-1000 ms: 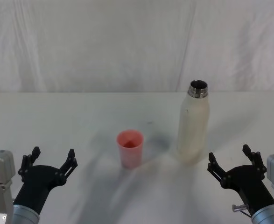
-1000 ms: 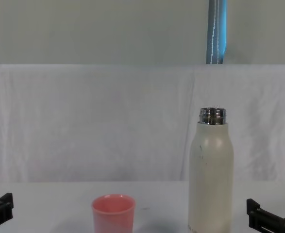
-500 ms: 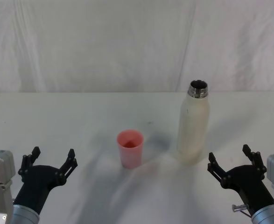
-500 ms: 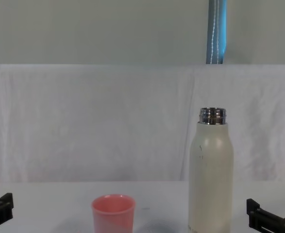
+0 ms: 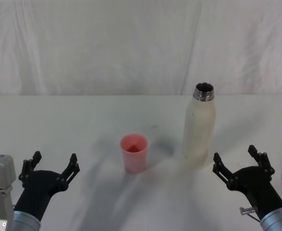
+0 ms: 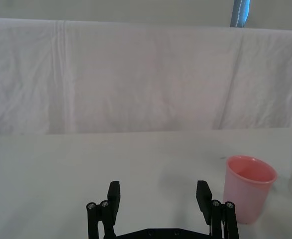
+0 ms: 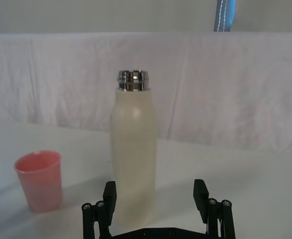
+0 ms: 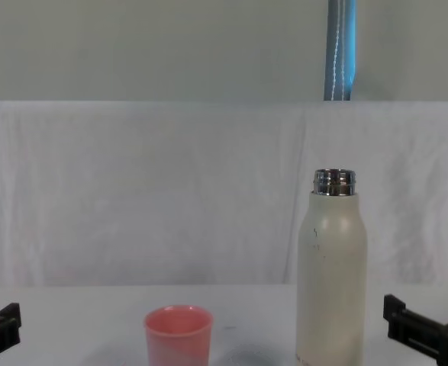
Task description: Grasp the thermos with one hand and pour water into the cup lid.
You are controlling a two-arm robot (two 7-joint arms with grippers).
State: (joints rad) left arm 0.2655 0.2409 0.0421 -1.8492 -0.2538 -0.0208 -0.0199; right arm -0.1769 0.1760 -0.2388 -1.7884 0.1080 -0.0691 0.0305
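A tall cream-white thermos (image 5: 199, 129) stands upright on a white desk (image 5: 83, 120), right of the desk's middle and about halfway between its near and far edges. Its lid is off, and the shiny threaded steel neck is open at the top. To its left, apart from it and a little nearer the front edge, stands the cup lid (image 5: 134, 152), a small salmon-pink cup, upright with its round mouth facing up.

The right gripper (image 5: 239, 161) hangs low over the desk near the front edge, just to the right of the thermos base and slightly in front of it. Its black fingers are spread wide and hold nothing; they do not touch the thermos. In the right wrist view the thermos (image 7: 133, 149) rises between and beyond the two fingertips, with the cup lid (image 7: 39, 180) off to one side.

The left gripper (image 5: 53, 163) hovers near the front left part of the desk, well apart from the cup lid, fingers likewise spread wide and empty.

A wrinkled white cloth (image 5: 107, 43) hangs as a backdrop along the desk's far edge.
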